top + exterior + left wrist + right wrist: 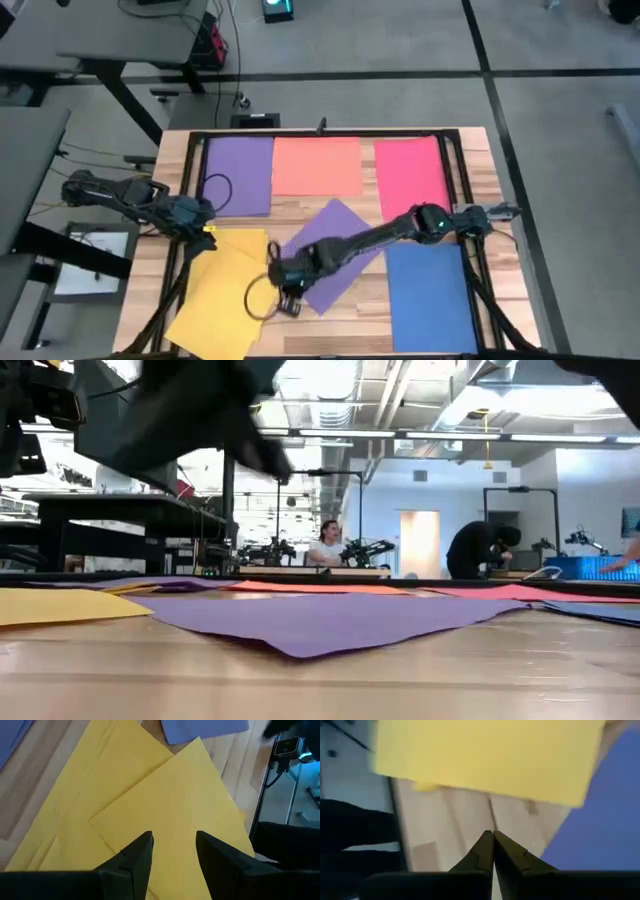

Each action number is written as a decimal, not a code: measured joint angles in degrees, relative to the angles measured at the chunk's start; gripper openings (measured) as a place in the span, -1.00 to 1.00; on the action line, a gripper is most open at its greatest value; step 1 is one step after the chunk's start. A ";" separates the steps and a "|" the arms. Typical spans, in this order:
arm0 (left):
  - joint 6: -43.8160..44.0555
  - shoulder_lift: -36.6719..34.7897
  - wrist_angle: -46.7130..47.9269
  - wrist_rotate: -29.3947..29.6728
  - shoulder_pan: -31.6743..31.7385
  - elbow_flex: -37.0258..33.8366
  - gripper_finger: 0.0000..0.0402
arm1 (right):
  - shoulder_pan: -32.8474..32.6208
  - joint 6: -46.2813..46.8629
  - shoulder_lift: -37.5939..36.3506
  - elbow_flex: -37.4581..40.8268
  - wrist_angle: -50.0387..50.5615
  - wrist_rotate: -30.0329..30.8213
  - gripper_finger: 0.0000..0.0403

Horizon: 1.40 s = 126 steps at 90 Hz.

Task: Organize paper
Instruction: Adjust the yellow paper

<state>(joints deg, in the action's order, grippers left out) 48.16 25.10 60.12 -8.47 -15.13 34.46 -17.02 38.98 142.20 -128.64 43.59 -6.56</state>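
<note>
The main risk here is the loose purple sheet (pixel 333 254) in the middle of the table (pixel 470 150). It lies skewed, and in the low view its near corner lifts slightly off the wood, so a fingertip dragged across it would likely buckle or crease it instead of sliding it. The yellow sheets (pixel 225 290) overlap in a fanned pile, so a pinch at their edge could well catch two at once or push the pile further apart.

The right gripper (pixel 284 283) reaches far across to the table's middle, its arm stretched low over the skewed purple sheet, and sits at that sheet's left edge beside the yellow pile. Its fingers are pressed together with nothing between them; bare wood shows just ahead of the tips in its wrist view. The left gripper (pixel 200 218) hovers over the upper corner of the yellow pile, fingers (pixel 135 857) parted and holding nothing.

Another purple sheet (pixel 240 175), an orange sheet (pixel 317 166) and a pink sheet (pixel 410 175) lie in a row along the far edge, and a blue sheet (pixel 430 295) lies at the near right
</note>
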 joint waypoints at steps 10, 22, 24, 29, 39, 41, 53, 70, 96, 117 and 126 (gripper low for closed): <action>0.42 0.02 -0.33 0.03 0.00 0.00 -0.32 | -0.16 2.77 3.47 0.19 -0.31 -0.23 -1.00; 0.51 0.02 -0.74 0.04 0.00 0.00 -0.32 | -0.13 4.51 5.41 -0.11 -4.51 -0.82 -1.00; 0.51 0.00 -0.83 0.04 0.00 0.00 -0.32 | -0.19 4.56 5.85 -0.09 -4.76 -0.88 -1.00; 0.51 0.00 -0.76 0.06 0.00 -0.02 -0.32 | 0.02 4.62 6.35 -0.09 -5.96 -1.18 -1.00; 0.51 0.01 -0.67 0.10 0.00 -0.02 -0.32 | 1.17 4.24 7.22 -0.19 -7.65 -1.59 -1.00; 0.51 0.01 -0.76 0.09 0.00 -0.02 -0.32 | 1.32 4.22 7.23 -0.20 -7.63 -1.80 -1.00; 0.64 0.04 -0.70 0.18 0.00 -0.02 -0.32 | 2.63 2.77 7.95 -0.20 -8.46 -2.25 -1.00; 0.94 0.02 -0.67 0.17 0.00 -0.02 -0.32 | 5.11 -2.66 8.14 -0.20 -9.40 -2.54 -1.00; 0.54 0.02 -0.65 0.15 0.01 -0.02 -0.32 | 7.73 -6.66 8.34 -0.09 -13.15 0.57 -1.00; 0.56 0.02 -0.64 0.13 0.01 -0.02 -0.32 | 11.87 -9.51 8.38 -0.09 -13.96 2.57 -1.00; 0.62 0.02 -0.63 0.04 0.00 -0.02 -0.32 | 13.34 -9.70 7.81 -0.04 -13.56 2.76 -1.00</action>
<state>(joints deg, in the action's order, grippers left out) 48.78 25.12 59.49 -8.43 -15.14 34.44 -3.67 29.28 150.01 -128.68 30.03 -3.80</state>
